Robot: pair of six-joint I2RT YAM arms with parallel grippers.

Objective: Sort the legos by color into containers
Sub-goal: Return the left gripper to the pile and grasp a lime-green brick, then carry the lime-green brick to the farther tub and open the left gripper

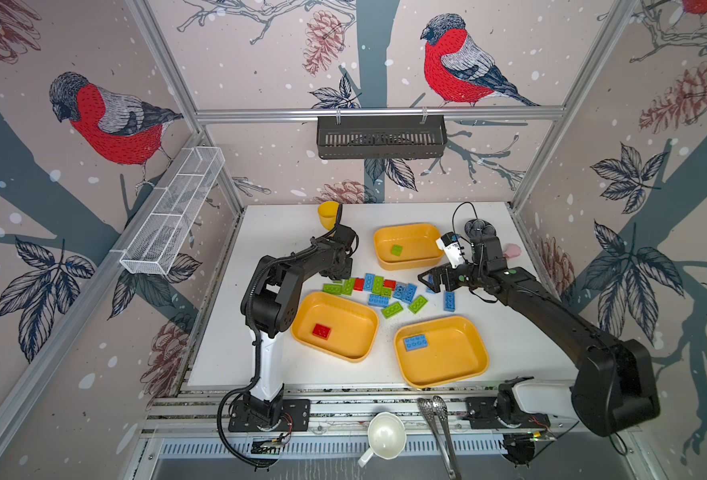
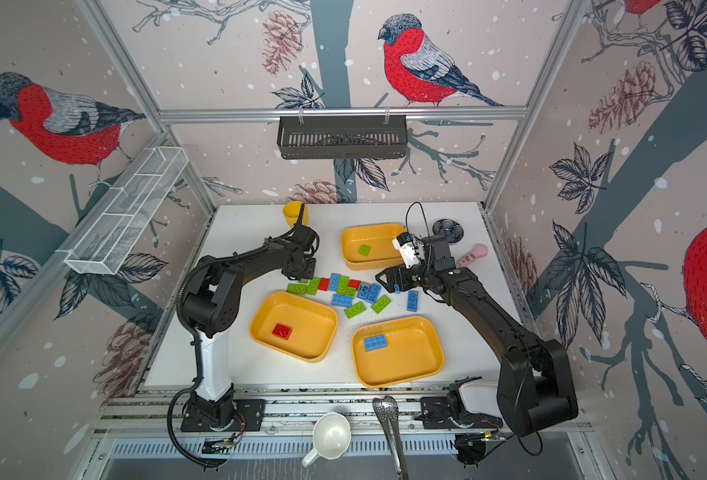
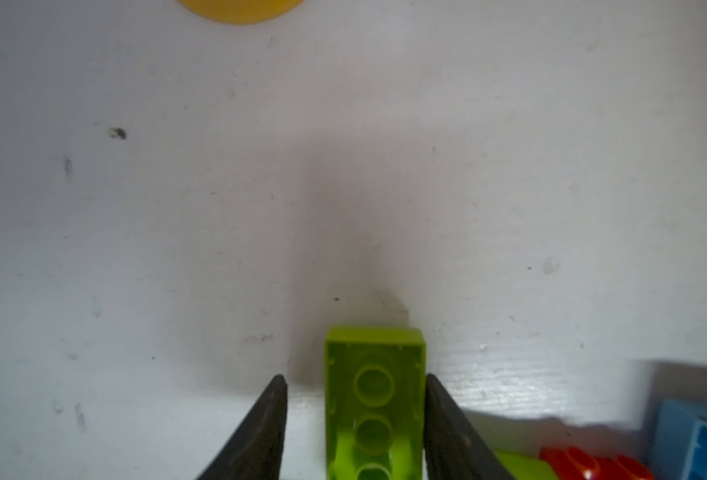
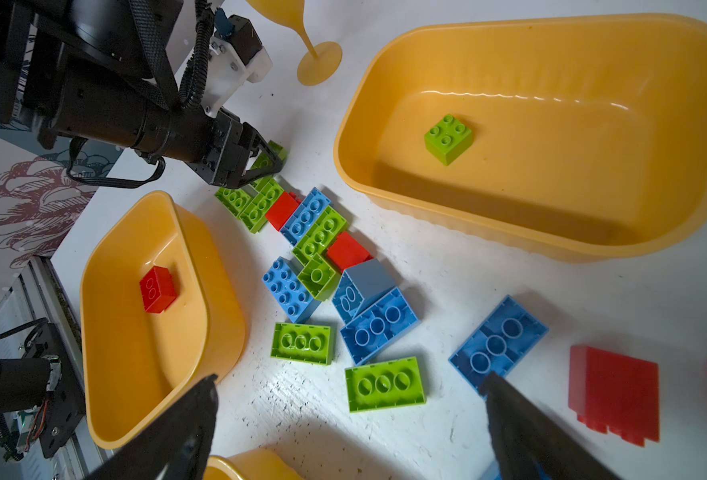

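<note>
I look down on a white table [image 1: 235, 332] carrying three yellow-orange trays. The far tray [image 1: 420, 243] holds one green square brick [image 1: 396, 249]. The near-left tray [image 1: 352, 328] holds one red brick [image 1: 321, 331]. The near-right tray [image 1: 451, 353] holds one blue brick [image 1: 416, 343]. Between the three trays, in the middle of the table, lies a heap of loose legos [image 1: 379, 287] in green, blue and red, some studs up and some hollow side up. A lone blue brick [image 1: 449, 301] lies just to the right of the heap. My left gripper [image 1: 337, 276] is down at the heap's left end, beside the near-left tray's far rim. Its jaws are drawn narrow around a lime-green brick [image 3: 374, 395] that lies hollow side up on the table. In the left wrist view one finger [image 3: 441, 403] touches the brick's side, while the other finger [image 3: 266, 411] stands a little clear of it, so the brick is straddled, not clamped. My right gripper [image 1: 426, 282] hangs over the heap's right end, near the lone blue brick, with its jaws spread wide above the table. A yellow goblet [image 1: 328, 214] stands at the far edge, behind the left arm.
</note>
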